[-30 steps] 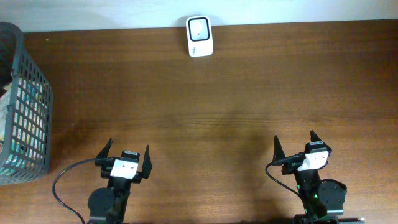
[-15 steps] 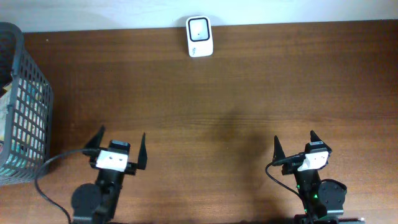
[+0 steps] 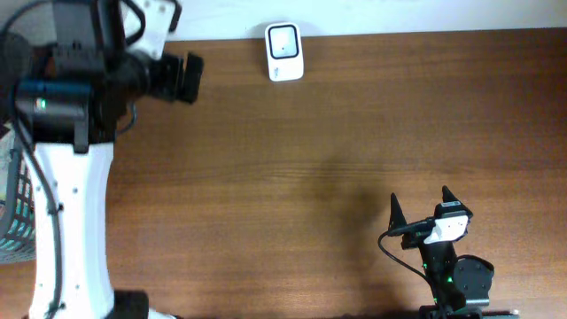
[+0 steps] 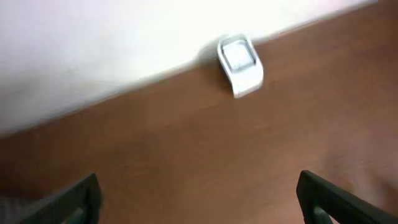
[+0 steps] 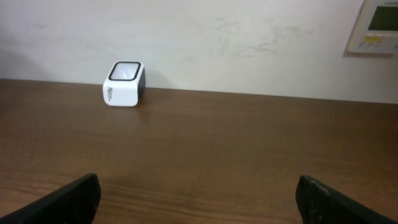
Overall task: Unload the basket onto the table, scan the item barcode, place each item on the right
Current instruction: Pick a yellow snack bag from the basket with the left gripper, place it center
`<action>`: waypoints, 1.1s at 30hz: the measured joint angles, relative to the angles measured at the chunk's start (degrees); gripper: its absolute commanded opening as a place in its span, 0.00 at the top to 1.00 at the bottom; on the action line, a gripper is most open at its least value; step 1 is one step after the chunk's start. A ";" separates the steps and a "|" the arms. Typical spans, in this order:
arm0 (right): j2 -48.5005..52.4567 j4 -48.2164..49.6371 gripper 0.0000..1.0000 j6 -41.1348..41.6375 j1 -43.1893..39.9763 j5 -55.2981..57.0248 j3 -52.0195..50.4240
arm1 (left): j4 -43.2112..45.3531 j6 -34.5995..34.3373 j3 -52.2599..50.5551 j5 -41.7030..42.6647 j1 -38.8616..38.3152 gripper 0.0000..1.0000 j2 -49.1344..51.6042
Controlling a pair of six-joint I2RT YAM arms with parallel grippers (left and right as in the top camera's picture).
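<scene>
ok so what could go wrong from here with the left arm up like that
The left arm covers most of the basket in the overhead view, so picking an item from it may be poorly seen.
The left claw is open and empty, and its wrist view is blurred; reaching down now could snag the basket's mesh.
The scanner sits at the table's back edge, easily knocked.

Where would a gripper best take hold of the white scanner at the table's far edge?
Probably across the two flat side faces, its narrower span, coming down from above. The white scanner is a small upright block. Its back sits close to the wall, and its window faces up, so pads should stay off the top.
</scene>
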 measured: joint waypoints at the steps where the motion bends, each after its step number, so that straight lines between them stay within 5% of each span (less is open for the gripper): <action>1: 0.00 0.00 0.01 0.00 0.00 0.00 0.00 | 1.44 0.94 1.01 -0.11 0.04 0.01 0.87; 4: 0.00 0.00 0.01 0.00 0.00 0.00 0.00 | 6.58 -1.55 2.38 -6.93 3.61 0.01 1.14; 7: 0.00 0.00 0.01 0.02 0.00 -0.02 0.00 | 8.33 -11.52 2.97 -15.72 18.21 0.01 1.25; 10: 0.00 0.00 0.01 0.02 0.00 0.00 0.00 | 7.98 -17.09 3.08 -19.37 33.38 0.00 3.37; 14: 0.00 0.00 0.01 0.04 0.00 0.00 0.00 | 8.17 -18.36 3.08 -18.80 42.40 0.00 8.76; 27: 0.00 -0.04 0.01 0.00 0.00 0.00 0.00 | 16.06 9.68 3.08 10.56 52.65 0.01 41.94; 29: 0.00 -0.04 0.01 0.00 0.00 0.00 0.00 | 16.83 10.27 3.08 11.34 52.63 0.14 43.65; 33: 0.00 -0.04 0.01 0.02 0.00 0.00 0.00 | 12.61 11.10 3.19 13.49 52.57 0.64 45.51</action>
